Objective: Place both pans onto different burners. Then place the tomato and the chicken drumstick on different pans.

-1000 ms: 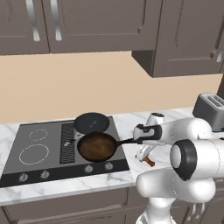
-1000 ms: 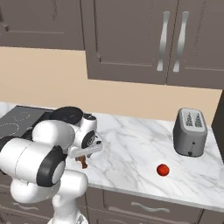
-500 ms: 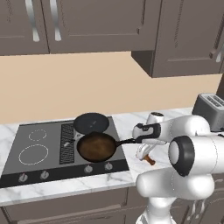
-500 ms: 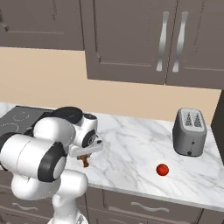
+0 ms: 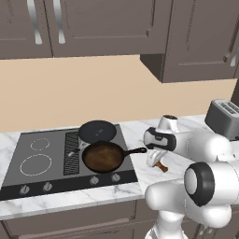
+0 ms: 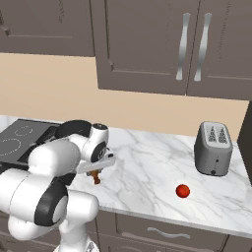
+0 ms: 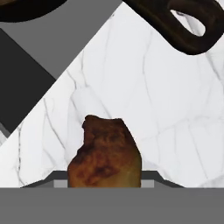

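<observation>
The brown pan (image 5: 102, 157) sits on the front right burner, its dark handle (image 5: 139, 151) pointing right. Behind it the black skillet (image 5: 97, 131) rests on the back right burner. My gripper (image 5: 158, 163) (image 6: 97, 172) is just above the marble counter just right of the cooktop (image 5: 28, 179). It is shut on the chicken drumstick (image 7: 105, 157), whose thin bone end (image 5: 162, 167) (image 6: 96, 179) pokes out below the hand. The tomato (image 6: 182, 191) lies alone on the counter, far to the right of the gripper.
Two left burners (image 5: 33, 164) carry nothing. The brown pan's handle (image 7: 183, 22) lies close beside the hand. A grey toaster (image 6: 213, 147) stands at the back right. Wall cabinets hang above the counter.
The jaws have closed in around the drumstick. The arm has shifted, and both pans have stayed where they were.
</observation>
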Available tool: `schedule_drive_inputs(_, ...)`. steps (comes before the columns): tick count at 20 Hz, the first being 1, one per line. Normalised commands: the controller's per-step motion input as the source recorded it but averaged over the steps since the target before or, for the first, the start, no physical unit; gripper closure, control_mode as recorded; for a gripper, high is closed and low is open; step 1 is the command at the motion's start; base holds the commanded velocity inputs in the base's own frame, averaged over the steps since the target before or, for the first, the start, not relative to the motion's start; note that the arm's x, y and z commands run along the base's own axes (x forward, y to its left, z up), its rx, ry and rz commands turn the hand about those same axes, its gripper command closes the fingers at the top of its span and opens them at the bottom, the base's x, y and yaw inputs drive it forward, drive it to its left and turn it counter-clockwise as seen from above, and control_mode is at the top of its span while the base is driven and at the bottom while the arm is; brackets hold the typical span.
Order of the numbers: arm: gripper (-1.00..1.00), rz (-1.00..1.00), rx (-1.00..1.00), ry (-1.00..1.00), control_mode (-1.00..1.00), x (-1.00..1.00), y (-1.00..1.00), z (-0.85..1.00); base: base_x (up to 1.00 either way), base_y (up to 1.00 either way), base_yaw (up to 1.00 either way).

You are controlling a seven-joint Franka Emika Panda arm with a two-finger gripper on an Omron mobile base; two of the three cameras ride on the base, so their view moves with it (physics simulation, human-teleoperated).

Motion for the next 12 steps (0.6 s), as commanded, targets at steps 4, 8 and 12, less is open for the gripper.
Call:
schedule_drive_inputs(4,1.00,0.00,0.00,-0.05,-1.00,-0.02,0.10,0.28,0.00,0.00,0.00)
schedule_drive_inputs(8,1.00,0.00,0.00,0.00,-1.00,0.00,0.17,0.36,0.00,0.00,0.00)
schedule_drive_inputs(12,1.00,0.00,0.00,0.00,-1.00,0.00,0.13,0.35,0.00,0.00,0.00)
